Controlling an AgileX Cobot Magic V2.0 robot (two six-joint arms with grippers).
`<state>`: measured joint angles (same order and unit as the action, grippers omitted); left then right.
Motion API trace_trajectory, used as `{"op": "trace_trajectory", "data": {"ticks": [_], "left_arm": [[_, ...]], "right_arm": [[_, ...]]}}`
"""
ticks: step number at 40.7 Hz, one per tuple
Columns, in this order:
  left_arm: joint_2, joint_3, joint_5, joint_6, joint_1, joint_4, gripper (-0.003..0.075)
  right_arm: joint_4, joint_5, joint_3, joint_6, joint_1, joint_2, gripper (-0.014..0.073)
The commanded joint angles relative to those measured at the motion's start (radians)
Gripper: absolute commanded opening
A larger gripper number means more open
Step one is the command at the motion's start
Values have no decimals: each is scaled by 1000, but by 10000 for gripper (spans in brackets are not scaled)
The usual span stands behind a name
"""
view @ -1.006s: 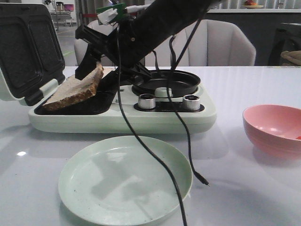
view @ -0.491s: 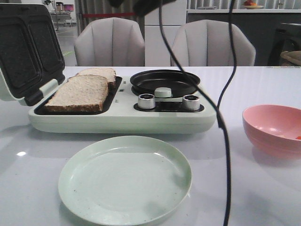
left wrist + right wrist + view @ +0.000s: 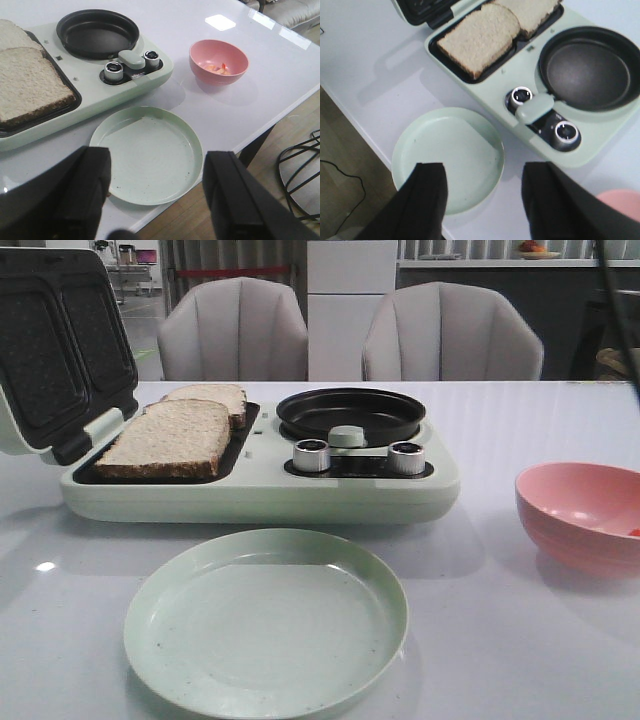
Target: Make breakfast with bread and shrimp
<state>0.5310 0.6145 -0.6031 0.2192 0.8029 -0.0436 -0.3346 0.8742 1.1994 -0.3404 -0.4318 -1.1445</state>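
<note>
Two bread slices (image 3: 170, 435) lie overlapping in the left tray of one pale green breakfast maker (image 3: 260, 490), lid (image 3: 60, 340) raised; one black pan (image 3: 350, 412) sits on its right half, two silver knobs (image 3: 312, 454) in front. One green plate (image 3: 265, 620) lies nearer; one pink bowl (image 3: 580, 515) is cut off at the right edge, contents barely visible. No gripper appears here.

Left wrist view: left gripper (image 3: 157, 195) with jaws spread wide, holding nothing, above the plate; shrimp (image 3: 216, 68), several small orange pieces, count unclear, rest in the bowl.

Right wrist view: right gripper (image 3: 485, 200) likewise parted and empty; the bowl shows only as a pink corner.
</note>
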Motion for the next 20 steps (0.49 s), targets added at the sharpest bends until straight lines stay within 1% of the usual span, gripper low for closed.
{"op": "trace_trajectory", "data": {"ticks": [1,11,20], "left_arm": [[9,28,72,9,-3,0,456],[9,28,72,9,-3,0,456],[9,11,74,9,-3,0,456]], "right_arm": [[32,-82,-89,38,3,128,454],[102,-179,-360,144,3,365,453],[121,-231,-520,151,4,504,453]]}}
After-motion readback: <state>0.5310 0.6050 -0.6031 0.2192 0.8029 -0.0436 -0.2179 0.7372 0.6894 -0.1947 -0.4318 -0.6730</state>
